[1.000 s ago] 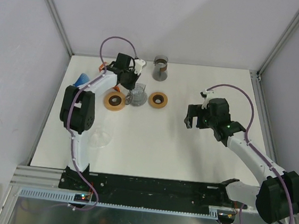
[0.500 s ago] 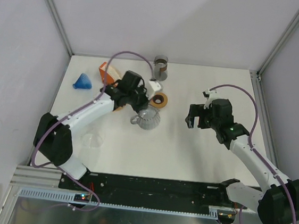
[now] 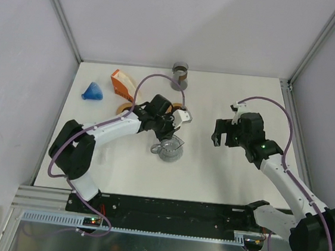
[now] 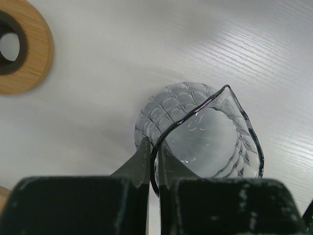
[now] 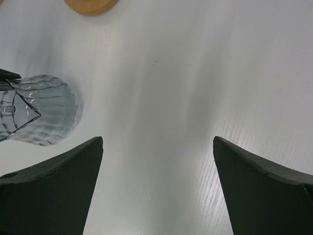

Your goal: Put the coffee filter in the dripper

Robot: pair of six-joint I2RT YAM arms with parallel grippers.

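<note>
**Getting the jug ready**

My left fingers [image 4: 139,166] are pinching the rim of the glass jug [image 4: 205,142], near the middle of the worktop [image 3: 210,178]. My right fingers [image 5: 58,166] are hanging wide apart, holding nothing. I think I am setting the jug down. Next I need the filter, which I cannot pick out for sure.

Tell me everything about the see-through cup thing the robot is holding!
The glass jug is clear, with a ribbed, patterned wall and a thin rim that comes to a point on one side. It looks empty. The left gripper has its jaws shut on the rim, one inside, one outside. It is near the middle of the white table; touching or lifted, I cannot tell.
</note>
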